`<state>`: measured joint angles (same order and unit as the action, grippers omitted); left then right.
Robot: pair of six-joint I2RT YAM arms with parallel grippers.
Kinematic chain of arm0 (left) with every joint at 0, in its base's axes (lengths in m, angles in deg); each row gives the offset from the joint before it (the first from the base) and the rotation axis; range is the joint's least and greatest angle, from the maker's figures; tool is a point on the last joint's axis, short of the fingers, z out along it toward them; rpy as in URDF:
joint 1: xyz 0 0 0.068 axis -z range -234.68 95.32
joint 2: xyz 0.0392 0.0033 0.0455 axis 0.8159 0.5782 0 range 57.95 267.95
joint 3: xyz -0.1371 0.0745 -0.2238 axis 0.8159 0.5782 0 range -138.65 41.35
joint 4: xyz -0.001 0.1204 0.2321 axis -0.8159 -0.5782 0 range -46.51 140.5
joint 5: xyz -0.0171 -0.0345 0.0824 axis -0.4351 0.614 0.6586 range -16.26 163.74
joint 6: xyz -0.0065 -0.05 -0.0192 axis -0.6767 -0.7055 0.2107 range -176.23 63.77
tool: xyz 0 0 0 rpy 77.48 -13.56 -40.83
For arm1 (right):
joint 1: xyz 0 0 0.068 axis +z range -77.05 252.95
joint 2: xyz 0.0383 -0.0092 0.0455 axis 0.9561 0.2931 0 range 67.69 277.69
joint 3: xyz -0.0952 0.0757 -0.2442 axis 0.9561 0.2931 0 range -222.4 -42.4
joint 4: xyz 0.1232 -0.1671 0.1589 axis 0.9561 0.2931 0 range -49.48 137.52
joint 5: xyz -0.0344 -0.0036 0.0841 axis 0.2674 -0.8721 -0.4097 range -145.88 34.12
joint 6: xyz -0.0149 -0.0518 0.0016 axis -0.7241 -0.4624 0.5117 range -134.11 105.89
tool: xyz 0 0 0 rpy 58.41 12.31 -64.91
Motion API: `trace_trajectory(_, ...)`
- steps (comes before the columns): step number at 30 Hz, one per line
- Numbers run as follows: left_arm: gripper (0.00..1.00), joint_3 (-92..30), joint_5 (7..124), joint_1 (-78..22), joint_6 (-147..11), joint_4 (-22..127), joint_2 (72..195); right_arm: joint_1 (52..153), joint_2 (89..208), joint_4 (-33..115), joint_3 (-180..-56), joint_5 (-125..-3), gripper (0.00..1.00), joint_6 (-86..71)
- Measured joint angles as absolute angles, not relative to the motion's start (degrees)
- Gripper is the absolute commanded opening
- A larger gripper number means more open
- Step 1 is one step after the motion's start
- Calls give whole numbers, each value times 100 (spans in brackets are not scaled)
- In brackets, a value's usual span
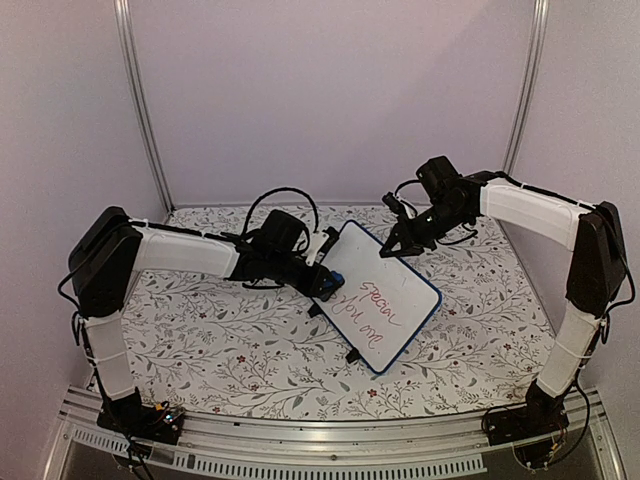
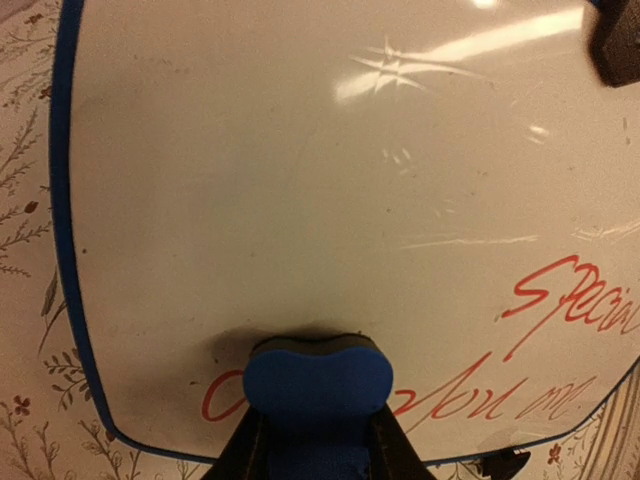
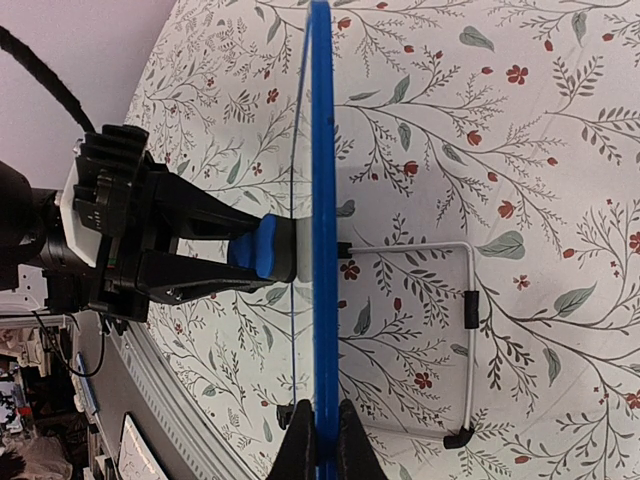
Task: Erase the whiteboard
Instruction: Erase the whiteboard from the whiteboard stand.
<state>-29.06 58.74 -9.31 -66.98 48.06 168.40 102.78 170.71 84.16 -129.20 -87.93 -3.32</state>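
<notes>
Left gripper (image 1: 325, 283): we see it clenched on blue eraser (image 2: 318, 378), touching whiteboard (image 1: 385, 300).
Right gripper (image 3: 320, 440): clamped on whiteboard frame.
Beneath: floral tablecloth (image 1: 230, 340).

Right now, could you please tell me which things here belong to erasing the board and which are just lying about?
For the job: whiteboard, red writing, blue eraser in the left gripper, right gripper clamping the board's edge.
Just there: flowered tablecloth, metal corner posts.
</notes>
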Motion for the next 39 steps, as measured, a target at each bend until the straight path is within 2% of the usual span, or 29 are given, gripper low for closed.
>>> trace_trajectory(11,0,-2982,6055,-875,-6558,4194,16582,10282,17071,8407,-12920,-8800,0,-339)
trace_trajectory(19,0,-3699,6221,-724,-6289,3883,16244,10282,17071,8405,-12920,-8800,0,-341)
trace_trajectory(26,0,-4193,6333,-293,-6066,3840,16379,10284,17071,8403,-12920,-8800,0,-341)
trace_trajectory(39,0,-4018,6442,-35,-6029,3824,16856,10284,17071,8403,-12920,-8800,0,-341)
